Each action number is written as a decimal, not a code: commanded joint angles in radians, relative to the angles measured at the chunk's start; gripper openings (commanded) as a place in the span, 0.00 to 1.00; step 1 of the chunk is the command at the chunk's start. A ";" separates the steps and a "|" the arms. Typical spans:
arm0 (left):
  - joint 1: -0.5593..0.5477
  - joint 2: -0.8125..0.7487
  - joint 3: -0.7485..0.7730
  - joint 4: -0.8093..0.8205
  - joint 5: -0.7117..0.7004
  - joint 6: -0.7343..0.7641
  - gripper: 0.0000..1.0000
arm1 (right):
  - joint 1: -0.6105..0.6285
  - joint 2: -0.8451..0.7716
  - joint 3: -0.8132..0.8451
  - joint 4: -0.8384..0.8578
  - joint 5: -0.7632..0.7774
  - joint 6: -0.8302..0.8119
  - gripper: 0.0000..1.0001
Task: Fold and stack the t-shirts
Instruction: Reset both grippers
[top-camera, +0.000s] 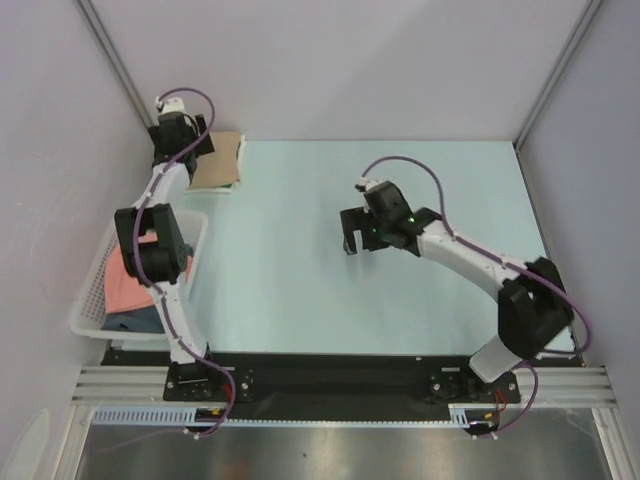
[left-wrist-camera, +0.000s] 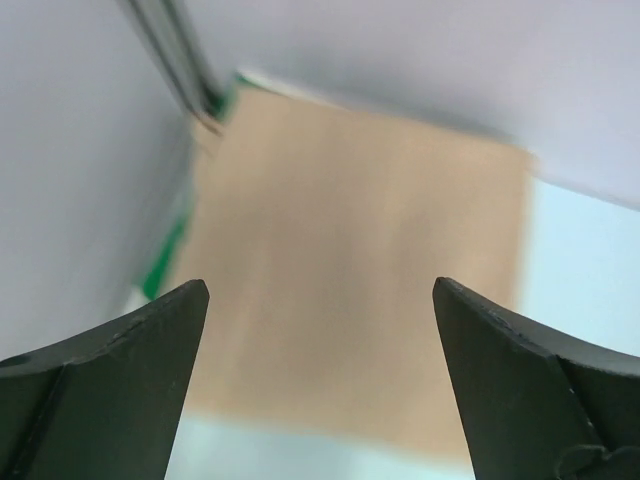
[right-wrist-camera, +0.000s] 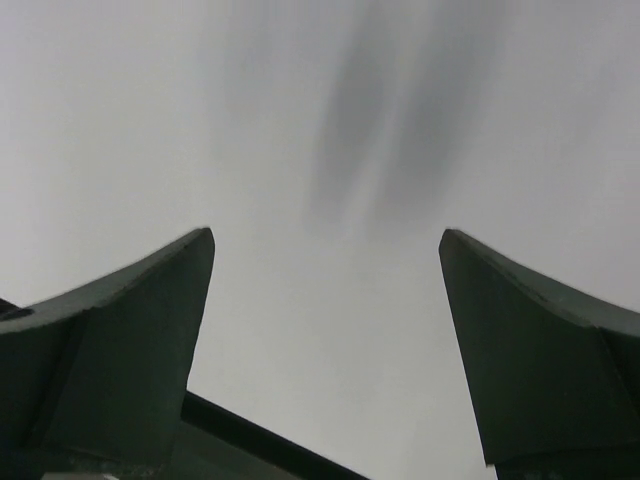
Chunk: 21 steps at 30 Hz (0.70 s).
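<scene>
A folded tan t-shirt (top-camera: 220, 160) lies at the table's far left corner. It fills the left wrist view (left-wrist-camera: 360, 270), with a sliver of bright green t-shirt (left-wrist-camera: 165, 262) showing under its left edge. My left gripper (top-camera: 192, 147) hovers open and empty just above the tan t-shirt (left-wrist-camera: 320, 290). A salmon pink t-shirt (top-camera: 128, 282) and a dark grey-blue t-shirt (top-camera: 140, 320) lie in the white basket (top-camera: 195, 232) at the left. My right gripper (top-camera: 360, 240) is open and empty above the table's middle; its wrist view (right-wrist-camera: 325, 235) shows mostly bare table top.
The pale blue table top (top-camera: 300, 280) is walled by grey panels on the left, back and right. The basket stands against the left wall beside the left arm's base. The left arm reaches over the basket to the far corner.
</scene>
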 joint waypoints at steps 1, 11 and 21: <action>-0.118 -0.308 -0.278 0.123 0.089 -0.172 1.00 | -0.038 -0.177 -0.187 0.180 -0.069 0.163 1.00; -0.507 -1.132 -1.185 0.341 0.504 -0.536 1.00 | -0.091 -0.782 -0.858 0.562 0.038 0.719 1.00; -0.511 -2.038 -1.928 0.587 0.686 -1.042 1.00 | -0.060 -1.520 -1.264 0.340 0.125 1.059 1.00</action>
